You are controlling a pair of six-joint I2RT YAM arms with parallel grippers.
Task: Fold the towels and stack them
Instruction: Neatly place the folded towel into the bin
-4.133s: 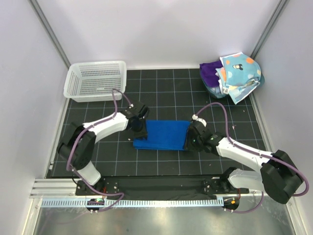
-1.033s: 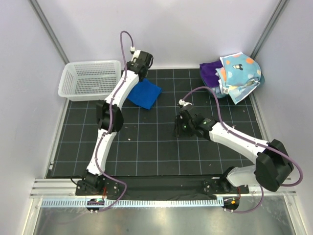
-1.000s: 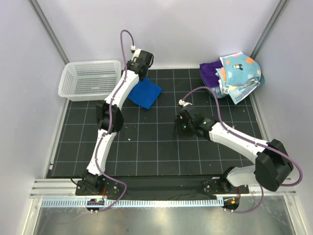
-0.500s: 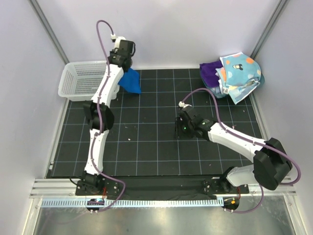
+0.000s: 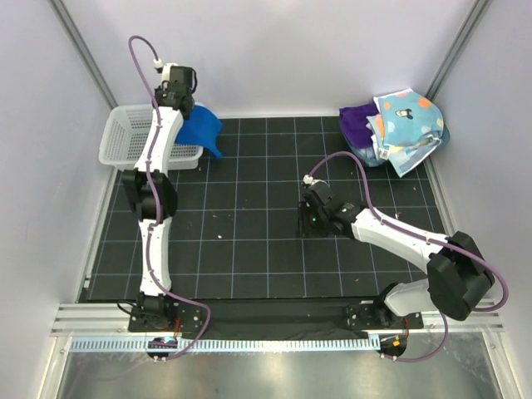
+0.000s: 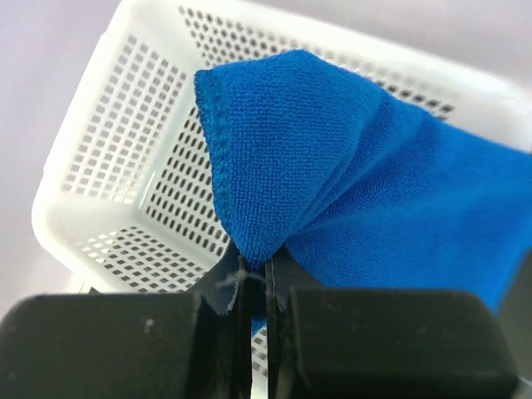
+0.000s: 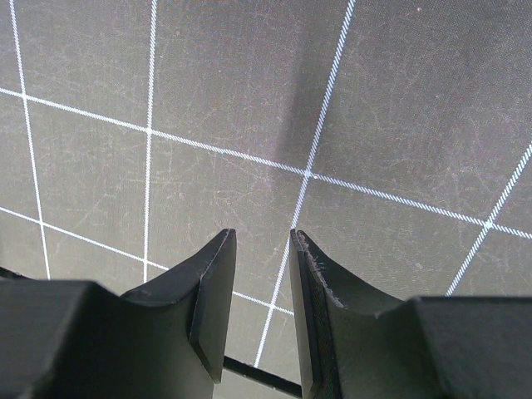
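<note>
Left arm [image 5: 155,150] stretched far forward, left fingers [image 6: 125,349] pinched together; right arm [image 5: 391,237] low, right fingers [image 7: 209,293] parted.

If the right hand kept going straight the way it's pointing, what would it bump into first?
Most likely the black grid mat. The right hand points down at it, open and empty, and nothing shows in between.

Probably a robotics lab cell: white panel walls [image 5: 274,50], black gridded mat [image 5: 249,249], metal mounting rail [image 5: 274,343].
</note>
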